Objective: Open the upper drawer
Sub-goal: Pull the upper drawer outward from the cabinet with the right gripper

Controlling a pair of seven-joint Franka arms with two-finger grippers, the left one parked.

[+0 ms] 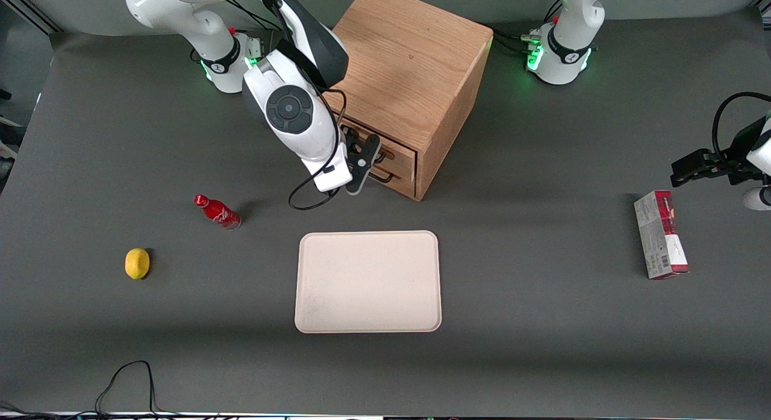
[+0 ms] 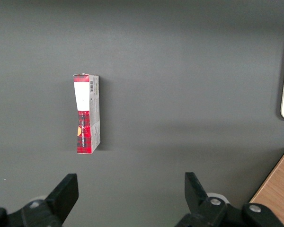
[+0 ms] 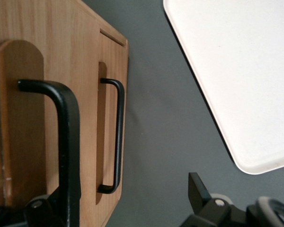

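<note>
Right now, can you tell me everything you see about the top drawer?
The upper drawer is the top one in the light oak cabinet, above a matching drawer. Its front is pale wood with visible grain and carries a long black bar handle with bent ends, which looks like metal. It looks closed or nearly so; no tray shows. The claw is right at its handle, one finger on the outer side of the bar.

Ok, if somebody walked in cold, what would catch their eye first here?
Probably the oak cabinet at the edge of the table, with the right arm's gripper at its upper drawer, fingers open around the black handle. Next, the pale tray lying nearer the front camera than the cabinet.
</note>
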